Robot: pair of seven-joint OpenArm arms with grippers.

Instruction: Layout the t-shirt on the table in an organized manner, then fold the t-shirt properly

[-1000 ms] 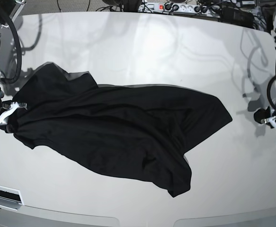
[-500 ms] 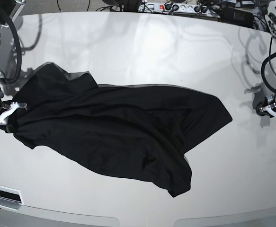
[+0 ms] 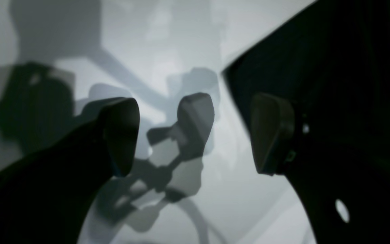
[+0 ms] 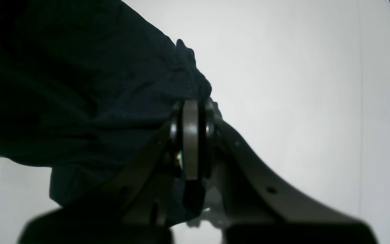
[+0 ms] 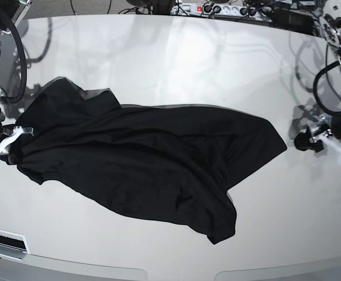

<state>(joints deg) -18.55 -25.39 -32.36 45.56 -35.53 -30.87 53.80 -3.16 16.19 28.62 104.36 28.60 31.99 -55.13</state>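
T-shirt point(image 5: 152, 164) crumpled mid-table point(image 5: 176, 58), not laid out; folding not begun. R gripper point(image 4: 191, 142) clamped on its edge. L gripper point(image 3: 195, 135) jaws wide, empty, beside tee's opposite edge.

A power strip point(image 5: 217, 9) and tangled cables point(image 5: 258, 12) lie behind.

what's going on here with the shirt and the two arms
A two-armed robot is laying out a black t-shirt, which lies crumpled on the white table. The right gripper is shut on the shirt's edge. The left gripper is open over bare table beside the far edge, holding nothing.
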